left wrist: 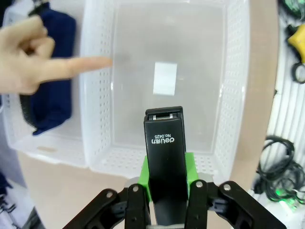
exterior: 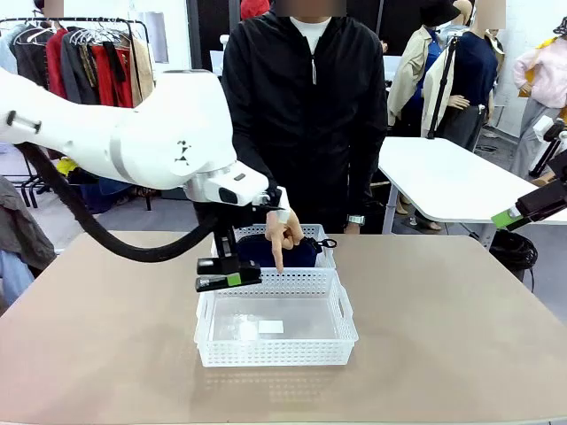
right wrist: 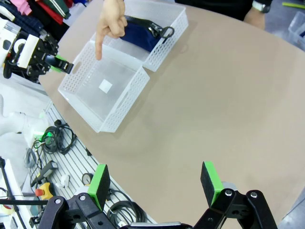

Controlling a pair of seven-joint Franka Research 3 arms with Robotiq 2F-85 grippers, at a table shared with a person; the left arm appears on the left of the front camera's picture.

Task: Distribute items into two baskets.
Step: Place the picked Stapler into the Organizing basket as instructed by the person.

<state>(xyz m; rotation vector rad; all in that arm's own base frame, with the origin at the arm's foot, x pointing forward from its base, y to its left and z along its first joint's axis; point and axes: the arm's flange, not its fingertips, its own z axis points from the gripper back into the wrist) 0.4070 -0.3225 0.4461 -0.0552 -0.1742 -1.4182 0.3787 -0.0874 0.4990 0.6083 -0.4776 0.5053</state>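
While the left pincer [left wrist: 166, 191] grips a small black desk stapler [left wrist: 164, 157] over the near white perforated plastic basket [exterior: 213, 314], person's hand [exterior: 283, 235] pointing into it, navy fabric pouch [exterior: 266, 252] in the far matching basket [exterior: 326, 258], right pincer [right wrist: 155, 183] wide open, empty.

Far basket [exterior: 324, 258] is mostly hidden behind the near basket [exterior: 275, 354] and the person's hand [exterior: 283, 237] in front view, but much of the pouch [exterior: 301, 252] shows. In left wrist view the stapler [left wrist: 165, 157] has its back end buried btwn the green pads, and the pouch is cut by the pic's top edge. Label in the near basket is too small to read. Right arm's jaws [exterior: 507, 218] are half cut off at the pic's right edge.
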